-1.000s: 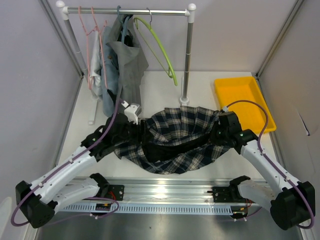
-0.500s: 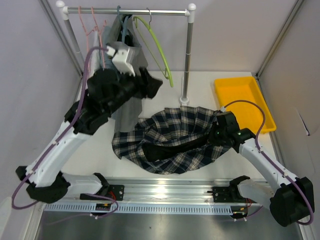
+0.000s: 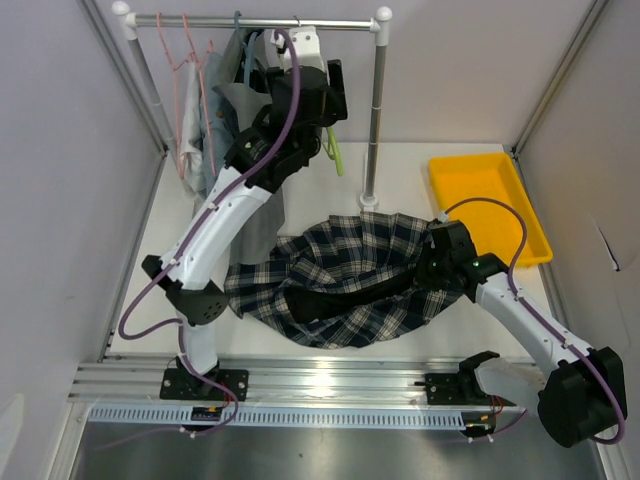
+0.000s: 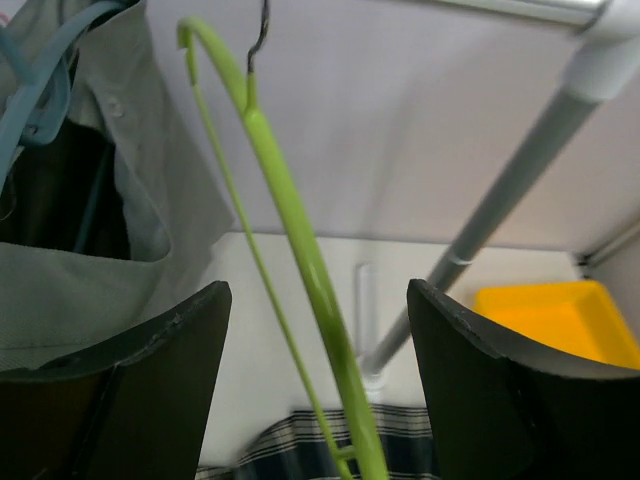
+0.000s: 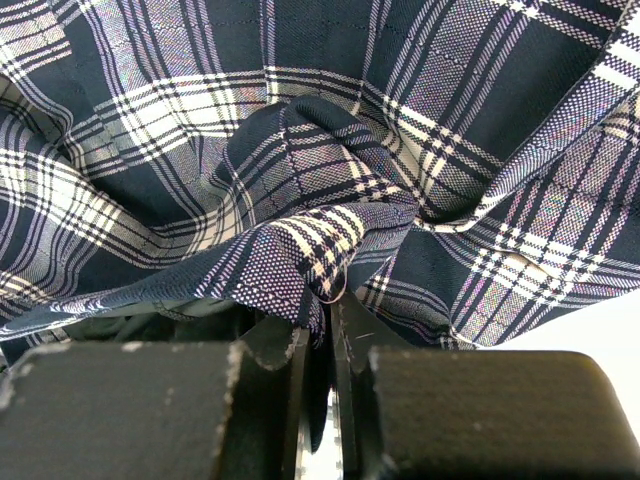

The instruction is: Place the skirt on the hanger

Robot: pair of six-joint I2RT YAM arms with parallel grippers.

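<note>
The dark plaid skirt (image 3: 350,270) lies bunched on the table. My right gripper (image 3: 438,262) is at its right edge. In the right wrist view that gripper (image 5: 325,325) is shut on a fold of the skirt (image 5: 300,170). My left arm reaches up to the clothes rail. Its gripper (image 3: 333,95) is at the green hanger (image 3: 339,155), which hangs from the rail. In the left wrist view the gripper (image 4: 318,290) is open, and the hanger's green arm (image 4: 300,250) runs down between the black fingers (image 4: 150,380) without touching them.
The rail (image 3: 200,20) rests on a grey post (image 3: 376,110) at its right end. Pink hangers (image 3: 185,90) and a grey garment (image 3: 222,120) on a blue hanger hang to the left. A yellow tray (image 3: 485,205) sits at the right. A metal rail (image 3: 320,385) runs along the near edge.
My left arm has swung up from the skirt's left edge to the rack, with its jaws opening around the green hanger. The right gripper has stayed on the skirt.
</note>
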